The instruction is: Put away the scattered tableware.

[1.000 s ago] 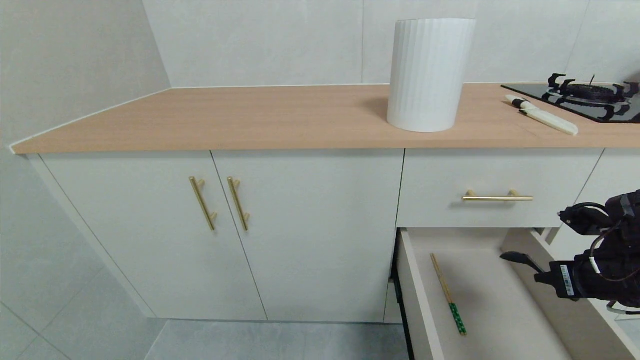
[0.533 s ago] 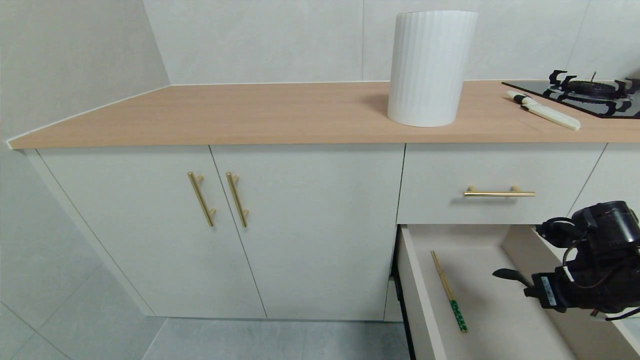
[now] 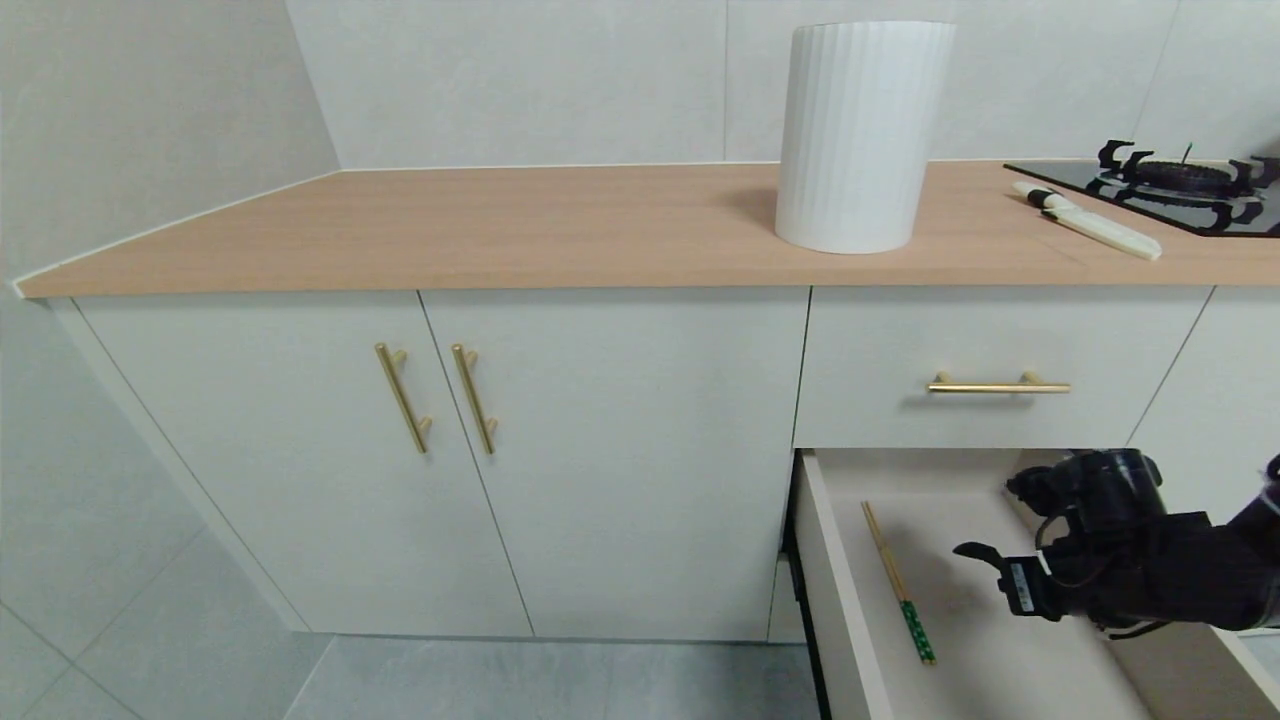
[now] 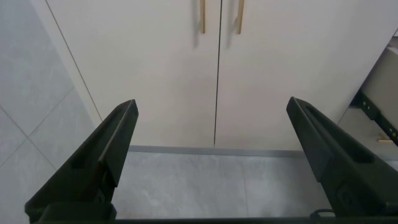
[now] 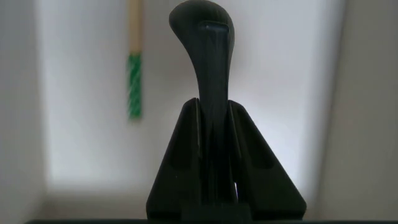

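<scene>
The right gripper [image 3: 1012,578] is hanging over the open drawer [image 3: 830,560], its jaws pinched tight on the stem of a black utensil [image 3: 975,551] (a spoon or ladle, going by the rounded end; I cannot tell which). In the right wrist view the utensil [image 5: 205,56] is sticking out beyond the closed jaws, with the drawer floor pale behind it.

1 pair of chopsticks [image 3: 897,590] is lying flat on the drawer floor near its left wall, green patterned ends pointing toward the drawer front. The utensil's tip is sitting at about 3 o'clock of them, near but apart.

The left gripper [image 4: 211,107] is facing the 2 cabinet doors [image 4: 217,62] and the floor tiles below, its jaws spread wide with nothing between them.

Up on the wooden table [image 3: 500,225], a tall white ribbed container [image 3: 850,140] is standing upright. A pale knife [image 3: 1090,232] is lying at 3 o'clock of it, well apart, and the black stove [image 3: 1170,190] is sitting at about 1 o'clock of the knife, just beside it. At 12 o'clock of the open drawer, a closed drawer is showing its gold handle [image 3: 998,386].
</scene>
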